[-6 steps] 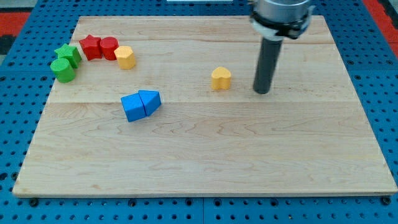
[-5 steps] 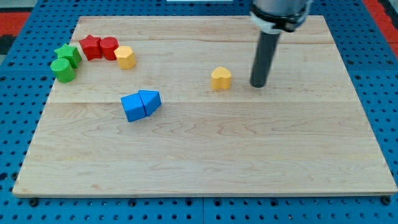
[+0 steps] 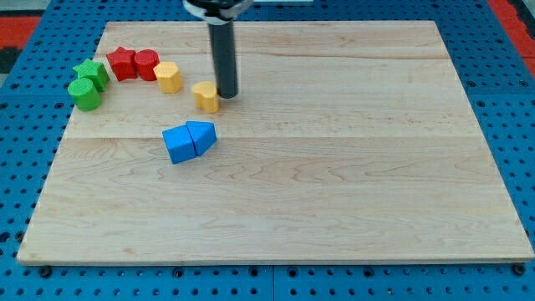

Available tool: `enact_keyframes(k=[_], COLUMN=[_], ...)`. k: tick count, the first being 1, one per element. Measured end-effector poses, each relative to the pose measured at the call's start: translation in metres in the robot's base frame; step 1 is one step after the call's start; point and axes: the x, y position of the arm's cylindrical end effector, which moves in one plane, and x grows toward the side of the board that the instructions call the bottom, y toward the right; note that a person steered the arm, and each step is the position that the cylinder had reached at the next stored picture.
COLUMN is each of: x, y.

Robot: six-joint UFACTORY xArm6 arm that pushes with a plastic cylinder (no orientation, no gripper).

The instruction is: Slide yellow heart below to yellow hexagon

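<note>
The yellow heart (image 3: 205, 96) lies on the wooden board (image 3: 334, 184) left of centre, near the view's top. My tip (image 3: 227, 94) touches its right side. The yellow hexagon (image 3: 169, 77) sits a short way to the upper left of the heart, with a small gap between them. The dark rod rises from the tip to the view's top edge.
A red star (image 3: 122, 63) and a red cylinder (image 3: 146, 63) sit left of the hexagon. A green star (image 3: 90, 73) and a green cylinder (image 3: 84, 94) are at the far left. A blue cube (image 3: 178, 143) and a blue triangular block (image 3: 201, 135) touch each other below the heart.
My tip has swept left across the board and pushed the yellow heart left, from the board's middle to just right of and below the yellow hexagon. The other blocks have not moved.
</note>
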Motion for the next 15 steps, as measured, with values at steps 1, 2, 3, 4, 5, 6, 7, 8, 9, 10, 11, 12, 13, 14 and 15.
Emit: enact_keyframes(k=[1,2,3,4,5,6,7,8,9,10,11,12,13,14,15], x=[0.001,0.016,0.043,0.055,0.047,0.023,0.016,0.023,0.034,0.033,0.030,0.024,0.022,0.036,0.053], y=[-0.012,0.014,0.015,-0.006,-0.014,-0.014,-0.014,-0.014,-0.026,-0.047,-0.056,-0.057,-0.056,-0.017,0.049])
